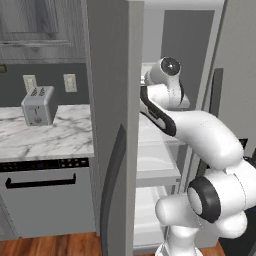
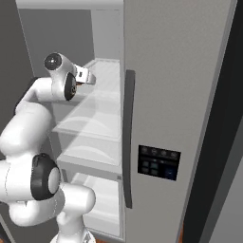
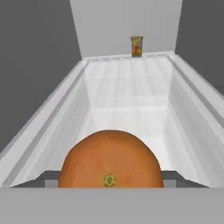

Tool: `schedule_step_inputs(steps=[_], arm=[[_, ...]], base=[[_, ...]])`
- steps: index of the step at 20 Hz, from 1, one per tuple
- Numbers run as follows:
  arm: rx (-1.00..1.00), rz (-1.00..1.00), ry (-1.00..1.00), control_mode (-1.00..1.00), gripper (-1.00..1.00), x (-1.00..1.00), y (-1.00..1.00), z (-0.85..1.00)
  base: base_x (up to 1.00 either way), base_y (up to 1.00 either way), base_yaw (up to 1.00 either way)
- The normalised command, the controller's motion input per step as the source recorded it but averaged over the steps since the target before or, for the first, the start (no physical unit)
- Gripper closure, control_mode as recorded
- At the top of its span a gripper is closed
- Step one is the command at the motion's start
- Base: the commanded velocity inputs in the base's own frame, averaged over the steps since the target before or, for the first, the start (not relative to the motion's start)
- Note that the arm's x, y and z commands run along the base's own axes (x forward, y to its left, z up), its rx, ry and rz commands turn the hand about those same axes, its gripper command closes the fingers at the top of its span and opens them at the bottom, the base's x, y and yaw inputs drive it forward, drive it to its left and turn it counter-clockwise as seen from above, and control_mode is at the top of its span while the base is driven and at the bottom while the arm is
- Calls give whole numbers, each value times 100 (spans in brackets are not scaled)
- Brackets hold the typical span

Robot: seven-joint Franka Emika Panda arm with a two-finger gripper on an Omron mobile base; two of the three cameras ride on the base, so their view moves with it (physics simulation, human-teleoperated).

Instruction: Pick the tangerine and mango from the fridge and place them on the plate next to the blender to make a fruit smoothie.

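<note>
We see the tangerine (image 3: pixel 110 159) large and close at the bottom of the hand view, a plain orange round with a small yellow-green stem mark facing us. It sits right at the hand, low against the grey band, and dark corners of the gripper show just beside it at left and right. We cannot tell from these pictures how wide the gripper stands or whether it has hold of the fruit; the fingertips themselves are hidden by the tangerine.

Beyond the fruit, a white shelf (image 3: pixel 131 100) of the fridge (image 2: pixel 175 85) runs away from us between raised white side walls to the pale back wall. At the far end stands a small jar (image 3: pixel 137 46), yellow-orange with a printed label; the label is too small for us to read any writing.

In the left base view, the arm (image 1: pixel 200 135) reaches from the lower right up into the open fridge, its wrist at the level of an upper shelf. The right base view shows the same reach, with clear glass shelves (image 2: pixel 95 114) below the hand and a dark control panel (image 2: pixel 159 162) on the door; its icons are too blurred to read.

To the left of the fridge, a silver toaster (image 1: pixel 38 105) stands on a marble counter (image 1: pixel 50 137).
</note>
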Motion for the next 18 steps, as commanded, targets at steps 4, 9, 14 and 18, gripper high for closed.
schedule_step_inputs(steps=[4,9,14,18], arm=[[5,-8,-3,-100,100,-100,-36,80],[4,-4,1,-100,100,-100,-39,50],[0,-2,13,-100,100,-100,-30,-5],[-5,0,22,-100,100,-100,-6,-56]], base=[[0,0,0],[0,0,0],[0,0,0],[0,0,0]])
